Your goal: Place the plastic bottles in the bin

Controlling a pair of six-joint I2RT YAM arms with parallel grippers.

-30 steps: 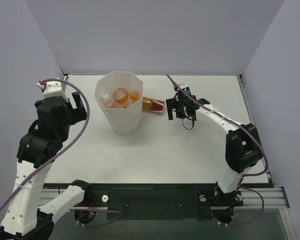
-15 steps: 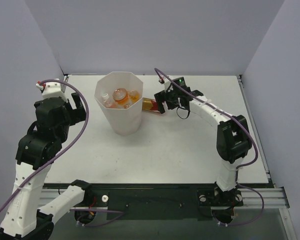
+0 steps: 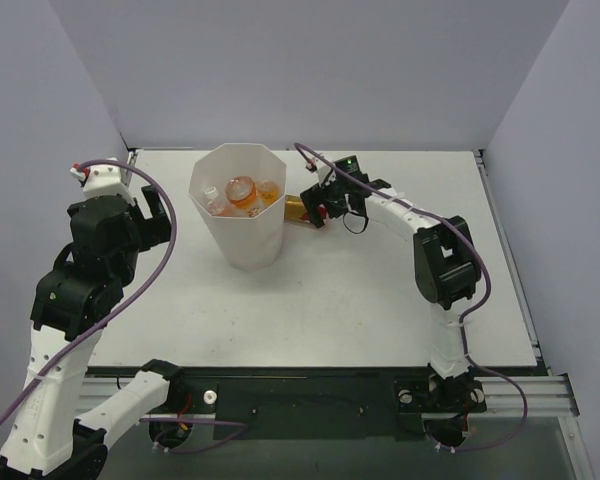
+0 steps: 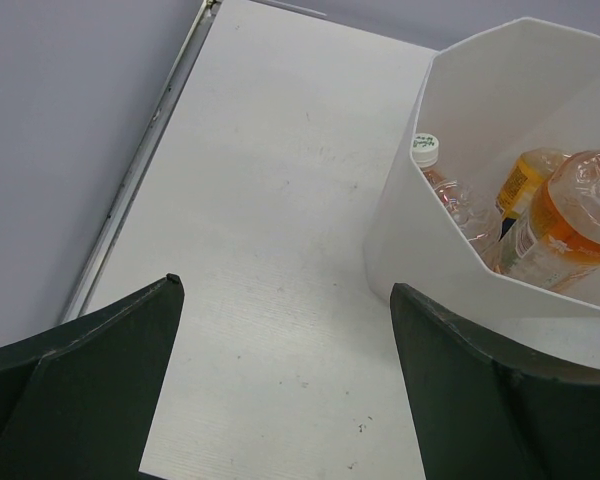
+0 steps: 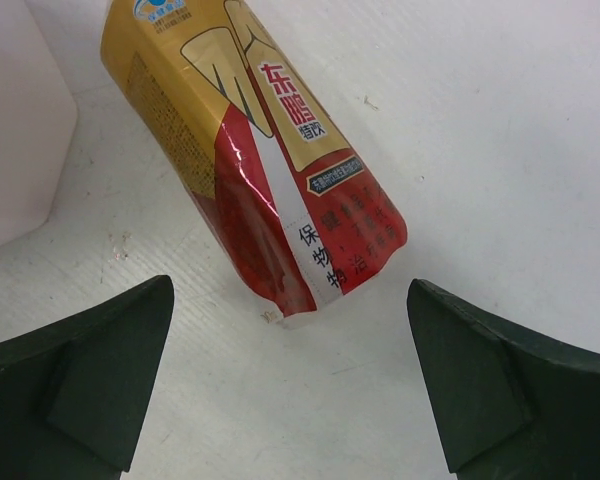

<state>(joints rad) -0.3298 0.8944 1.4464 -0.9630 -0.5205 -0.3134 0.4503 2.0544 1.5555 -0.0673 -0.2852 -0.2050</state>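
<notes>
Bottles (image 4: 570, 215): inside bin (image 4: 450, 250), just right of my left gripper (image 4: 285, 290), which is spread wide and empty. Their labels are unreadable. Another bottle: red-gold, marked "东鹏特饮", lying beside the bin's right side, its long axis slanting away between the parted fingers of my right gripper (image 5: 290, 288), the nearer arm, which holds nothing.

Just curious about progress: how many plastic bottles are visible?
4, one beside the bin and three in it: clear bottle left, orange bottle middle, second orange bottle right. Others may be hidden.
</notes>
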